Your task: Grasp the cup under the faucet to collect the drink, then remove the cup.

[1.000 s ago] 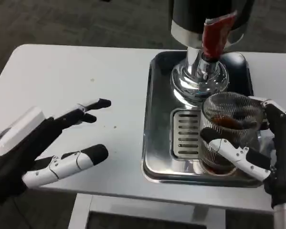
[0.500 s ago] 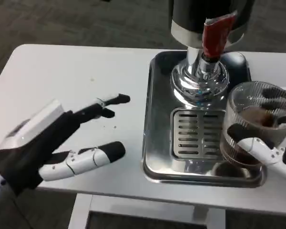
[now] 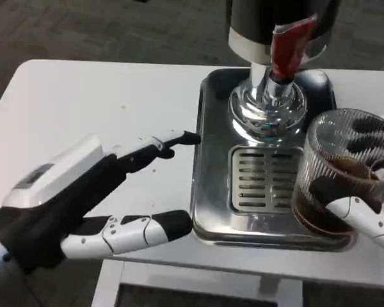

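A clear ribbed glass cup [image 3: 347,171] with dark drink in its lower part sits in my right hand [image 3: 365,214], whose fingers wrap around it at the right edge of the steel tray [image 3: 208,192]. The cup stands to the right of the drip grate [image 3: 264,179], away from the faucet [image 3: 288,48] with its red handle on the black and chrome dispenser. My left hand [image 3: 96,198] lies open over the white table, fingers spread, fingertips close to the tray's left rim.
The white table [image 3: 102,102] stretches bare to the left and back of the tray. Its front edge runs just below my left hand. The dispenser's chrome base [image 3: 267,109] stands at the tray's back.
My right hand has carried the cup rightward off the grate to the tray's right edge. My left hand has slid right, toward the tray's left rim.
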{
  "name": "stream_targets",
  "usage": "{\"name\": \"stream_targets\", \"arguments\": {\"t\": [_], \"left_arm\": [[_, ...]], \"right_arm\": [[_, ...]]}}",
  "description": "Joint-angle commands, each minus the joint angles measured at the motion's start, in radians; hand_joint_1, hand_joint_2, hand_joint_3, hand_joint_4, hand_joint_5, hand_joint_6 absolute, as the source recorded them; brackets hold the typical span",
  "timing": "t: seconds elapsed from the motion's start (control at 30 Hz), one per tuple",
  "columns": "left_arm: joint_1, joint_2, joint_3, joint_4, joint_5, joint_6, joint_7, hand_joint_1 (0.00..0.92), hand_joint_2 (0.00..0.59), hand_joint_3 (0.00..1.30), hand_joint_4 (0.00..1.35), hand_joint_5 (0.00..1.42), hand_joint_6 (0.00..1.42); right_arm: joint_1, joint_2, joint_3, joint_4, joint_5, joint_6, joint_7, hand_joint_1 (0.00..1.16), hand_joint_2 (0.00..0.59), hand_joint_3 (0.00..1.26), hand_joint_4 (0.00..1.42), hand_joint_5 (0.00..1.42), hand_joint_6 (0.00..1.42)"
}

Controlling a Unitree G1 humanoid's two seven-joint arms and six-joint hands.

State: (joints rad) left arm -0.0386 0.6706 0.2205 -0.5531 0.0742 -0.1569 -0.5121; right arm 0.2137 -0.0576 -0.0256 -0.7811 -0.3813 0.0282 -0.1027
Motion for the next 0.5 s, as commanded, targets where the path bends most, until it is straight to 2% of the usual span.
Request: {"name": "stream_targets", "arguments": {"t": [0.03, 0.5], "left_arm": [[0.065, 0.017, 0.036, -0.094, 0.007, 0.037, -0.020, 0.000, 0.078, 0.14, 0.06, 0.16, 0.17], [0.208, 0.011, 0.148, -0.322, 0.033, 0.099, -0.045, 0.000, 0.073, 0.12, 0.03, 0.11, 0.13]], "right_arm": [[0.020, -0.002, 0.024, -0.056, 0.017, -0.051, 0.025, 0.93, 0.125, 1.00, 1.16, 1.32, 1.42], [0.041, -0.005, 0.105, -0.091, 0.008, -0.065, 0.073, 0.93, 0.125, 1.01, 1.17, 1.33, 1.42]]}}
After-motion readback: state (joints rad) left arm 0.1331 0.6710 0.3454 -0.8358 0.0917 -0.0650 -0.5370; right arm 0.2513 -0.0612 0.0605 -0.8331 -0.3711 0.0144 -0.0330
